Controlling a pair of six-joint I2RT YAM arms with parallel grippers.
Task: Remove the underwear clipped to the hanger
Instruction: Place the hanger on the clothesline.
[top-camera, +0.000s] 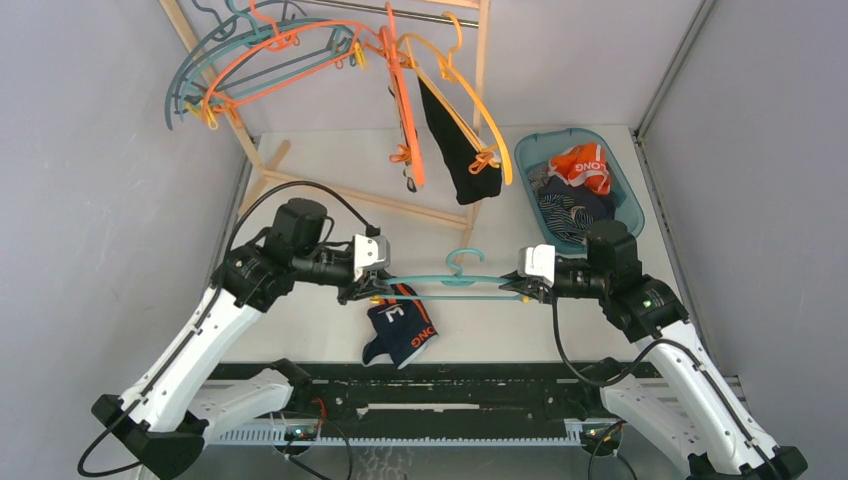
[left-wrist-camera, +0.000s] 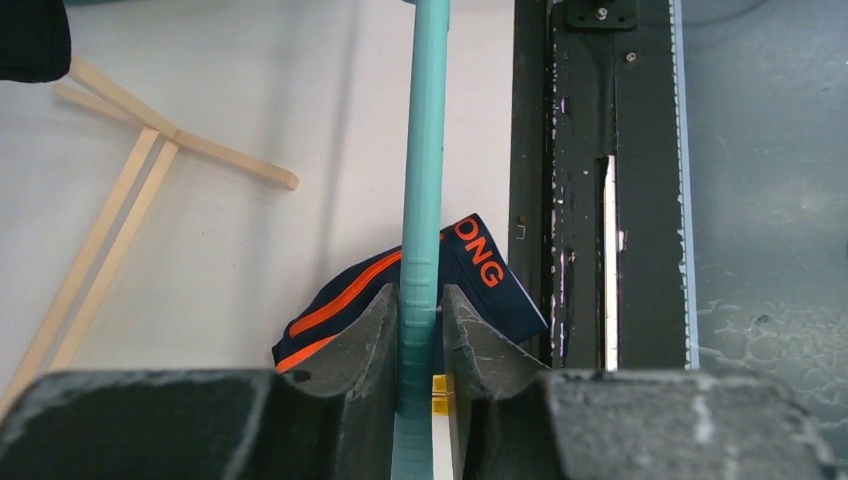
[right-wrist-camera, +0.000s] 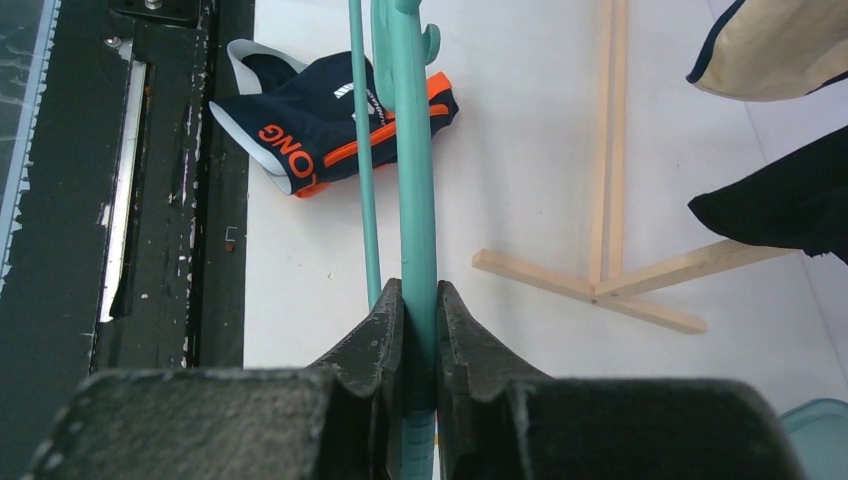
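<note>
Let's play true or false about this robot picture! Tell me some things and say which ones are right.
1. The left end effector and the right end effector both grip the teal hanger. True.
2. The basket is empty. False: it holds clothes.
3. Black briefs hang up on the rack. True.
4. The navy briefs have green trim. False: the trim is orange.
</note>
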